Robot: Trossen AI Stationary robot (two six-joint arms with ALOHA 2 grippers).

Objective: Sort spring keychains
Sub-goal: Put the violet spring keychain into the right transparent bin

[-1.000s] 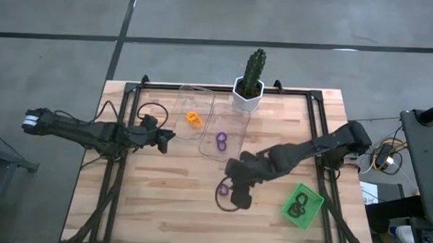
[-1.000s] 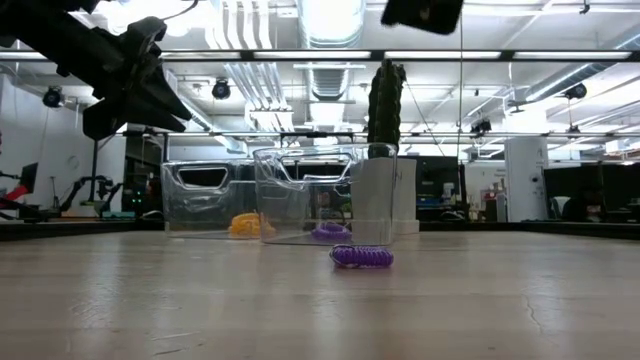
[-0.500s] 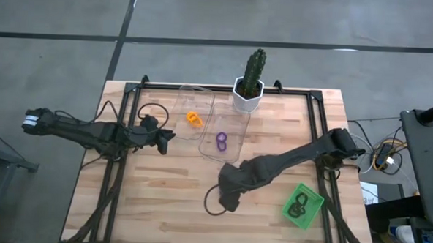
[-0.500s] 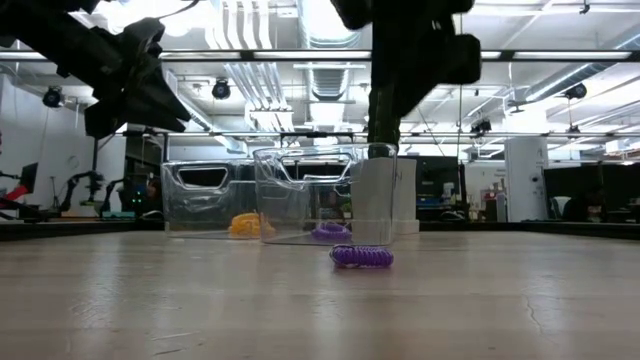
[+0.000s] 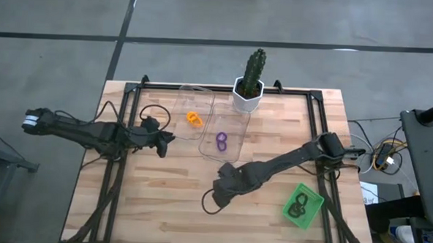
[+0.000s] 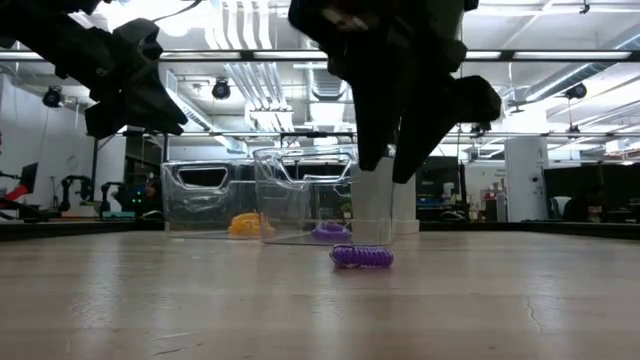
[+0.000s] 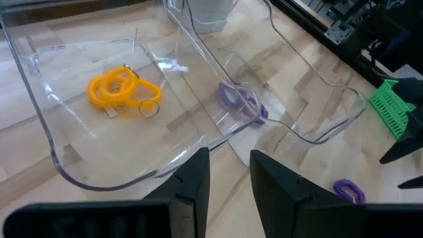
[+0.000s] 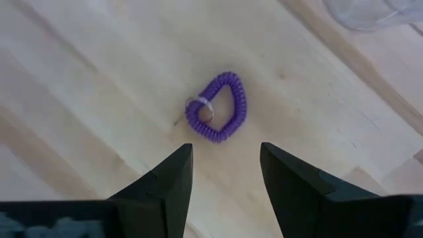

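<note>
My right gripper (image 8: 221,173) hovers with fingers part open, nothing between them, directly over a purple spring keychain (image 8: 217,108) lying loose on the table (image 5: 154,199). My left gripper (image 7: 228,173) waits at nine o'clock, fingers apart, facing the trays. Sorted so far, I'd say: two orange keychains (image 5: 194,119) in one clear tray (image 5: 186,98), two purple ones (image 5: 222,141) in the next, black ones (image 5: 296,207) in the green basket (image 5: 313,197) at four o'clock. This loose purple looks like the last. Bare pale wood, cactus pot (image 5: 248,93) at twelve, a bright workshop behind.
</note>
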